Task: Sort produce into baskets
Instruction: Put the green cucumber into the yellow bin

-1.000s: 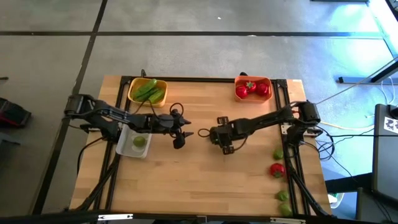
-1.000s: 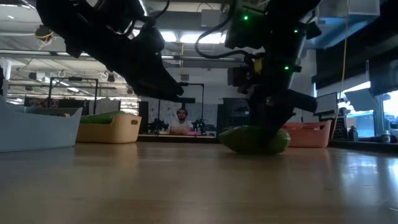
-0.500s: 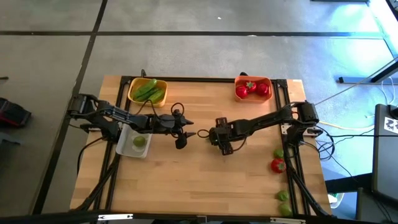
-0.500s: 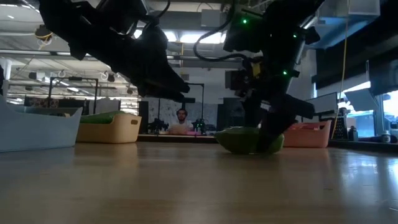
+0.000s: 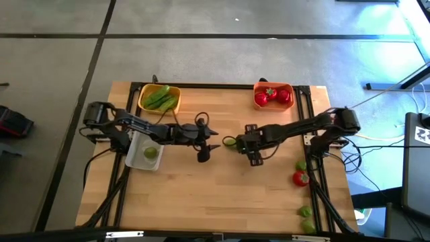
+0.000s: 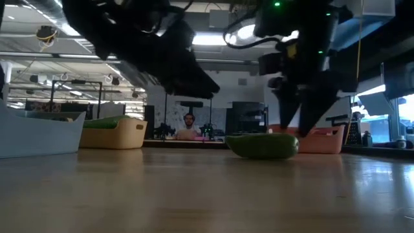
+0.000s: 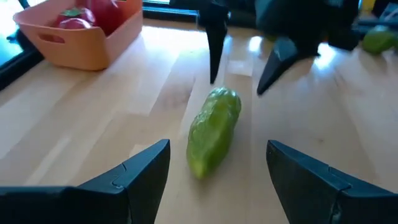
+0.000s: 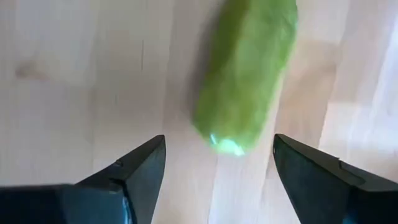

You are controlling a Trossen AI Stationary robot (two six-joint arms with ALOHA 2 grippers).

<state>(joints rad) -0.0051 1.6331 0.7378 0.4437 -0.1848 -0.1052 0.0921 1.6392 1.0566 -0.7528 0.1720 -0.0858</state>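
overhead, table-level, two wrist views, cucumber [image 7: 214, 130] shared

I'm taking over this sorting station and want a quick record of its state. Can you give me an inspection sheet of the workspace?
Surface: wooden table, bare in the middle.
Job's things: cucumber lying loose mid-table; yellow basket holds cucumbers; orange basket holds tomatoes; whitish tray holds one small green piece; loose tomato and small green pieces along the right edge.
Clutter: nothing seen.
Grippers: left gripper open, facing the cucumber; right gripper open, just off the cucumber.
Cables: black cables loop along both arms.
Surroundings: concrete floor; a person sits far behind the table.
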